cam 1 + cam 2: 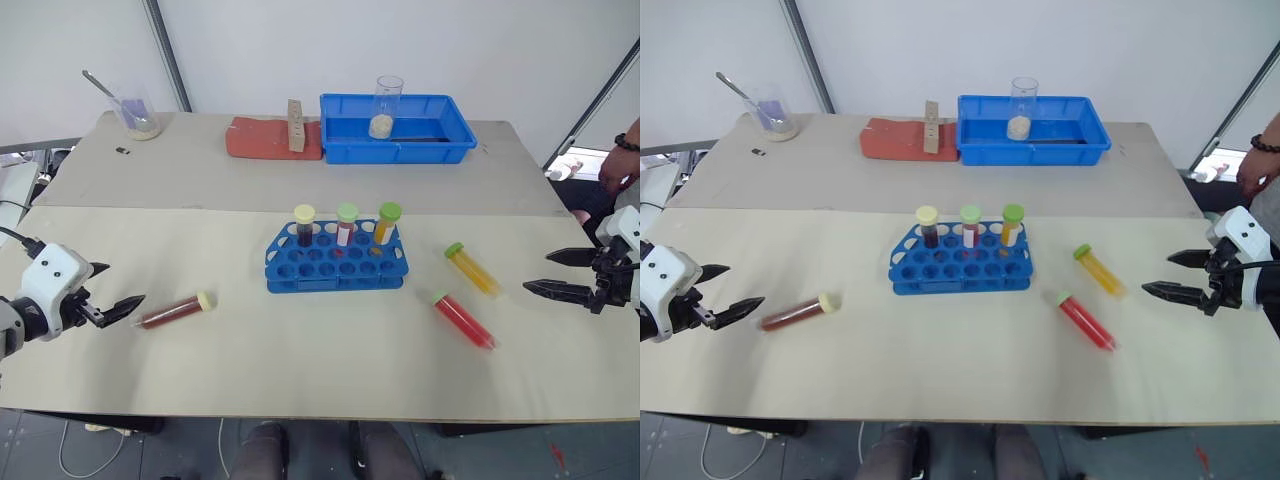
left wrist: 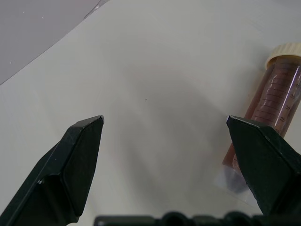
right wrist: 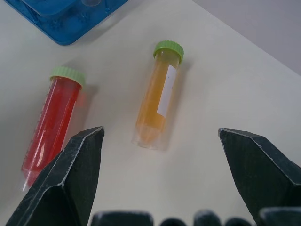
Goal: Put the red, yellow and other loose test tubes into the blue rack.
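My left hand [image 1: 112,290] is two tapered, pointed matte black plastic fingers on a blocky white wrist housing with dark round fasteners and a thin black cable. My right hand [image 1: 562,273] matches it: black wedge-shaped fingers and a white casing.

Head pair: high, facing forward and down over the whole table [image 1: 300,380]; both share the blue rack [image 1: 335,265].
Left wrist: low, close above the dark red tube [image 2: 277,94].
Right wrist: close above the yellow-orange tube [image 3: 157,101] and red tube [image 3: 51,122], also lower right in the head views.
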### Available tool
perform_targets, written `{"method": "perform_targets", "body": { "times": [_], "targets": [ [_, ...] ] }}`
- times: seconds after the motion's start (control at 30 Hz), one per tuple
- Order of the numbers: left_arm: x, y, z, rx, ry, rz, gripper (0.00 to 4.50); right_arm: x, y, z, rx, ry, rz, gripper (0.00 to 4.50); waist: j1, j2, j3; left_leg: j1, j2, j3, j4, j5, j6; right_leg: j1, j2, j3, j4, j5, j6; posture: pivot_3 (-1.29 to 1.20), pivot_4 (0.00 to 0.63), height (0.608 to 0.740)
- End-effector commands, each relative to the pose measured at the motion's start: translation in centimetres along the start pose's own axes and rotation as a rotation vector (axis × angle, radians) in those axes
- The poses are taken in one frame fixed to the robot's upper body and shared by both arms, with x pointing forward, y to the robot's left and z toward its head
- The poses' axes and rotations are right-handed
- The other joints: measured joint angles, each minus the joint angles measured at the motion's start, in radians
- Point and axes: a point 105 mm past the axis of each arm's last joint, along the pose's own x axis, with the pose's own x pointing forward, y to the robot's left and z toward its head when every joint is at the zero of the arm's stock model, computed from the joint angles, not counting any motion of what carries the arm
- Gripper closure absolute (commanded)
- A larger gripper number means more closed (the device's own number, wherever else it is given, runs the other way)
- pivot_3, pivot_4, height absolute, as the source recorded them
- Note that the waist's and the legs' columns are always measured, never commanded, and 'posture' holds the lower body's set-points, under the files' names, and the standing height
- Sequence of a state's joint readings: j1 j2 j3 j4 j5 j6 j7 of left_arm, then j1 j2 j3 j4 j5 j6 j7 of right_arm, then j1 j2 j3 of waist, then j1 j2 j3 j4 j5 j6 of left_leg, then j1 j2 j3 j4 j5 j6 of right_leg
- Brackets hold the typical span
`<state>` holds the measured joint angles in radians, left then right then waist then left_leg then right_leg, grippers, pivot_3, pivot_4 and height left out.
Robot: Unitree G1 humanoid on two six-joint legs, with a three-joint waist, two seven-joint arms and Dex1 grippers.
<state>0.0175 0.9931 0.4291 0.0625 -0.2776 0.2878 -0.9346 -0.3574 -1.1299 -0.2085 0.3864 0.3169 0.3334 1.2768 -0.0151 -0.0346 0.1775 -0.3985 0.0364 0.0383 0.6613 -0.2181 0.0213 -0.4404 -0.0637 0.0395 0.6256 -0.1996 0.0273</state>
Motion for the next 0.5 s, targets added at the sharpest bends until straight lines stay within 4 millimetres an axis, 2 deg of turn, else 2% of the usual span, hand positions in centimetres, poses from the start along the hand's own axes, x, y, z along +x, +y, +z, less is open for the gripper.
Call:
{"method": "perform_targets", "body": {
  "times": [0.03,0.4,0.5],
  "targets": [
    [-0.5,0.5,0.8,0.017,-0.005,0.003,0.02,-1.0,-0.6,1.3,-0.048,-0.023,-0.030,0.19,0.000,0.000,0.000,0.000,0.000,0.000,0.000,0.000,0.000,0.000,0.000,0.000,0.000,0.000,0.000,0.00,0.150,0.740],
    [-0.3,0.6,1.1,0.012,-0.005,0.019,0.02,-0.7,-0.6,1.2,-0.047,-0.024,-0.030,0.19,0.000,0.000,0.000,0.000,0.001,0.001,0.000,0.000,0.000,0.000,0.001,0.001,0.000,0.000,0.000,0.00,0.150,0.740],
    [-0.3,0.7,1.9,-0.016,-0.057,0.015,0.02,-0.7,-0.6,1.3,-0.044,-0.030,-0.030,0.19,0.000,0.000,0.000,0.000,0.001,0.001,0.000,0.000,0.000,0.000,0.002,0.002,0.000,0.000,0.000,0.00,0.150,0.740]
  ]
}}
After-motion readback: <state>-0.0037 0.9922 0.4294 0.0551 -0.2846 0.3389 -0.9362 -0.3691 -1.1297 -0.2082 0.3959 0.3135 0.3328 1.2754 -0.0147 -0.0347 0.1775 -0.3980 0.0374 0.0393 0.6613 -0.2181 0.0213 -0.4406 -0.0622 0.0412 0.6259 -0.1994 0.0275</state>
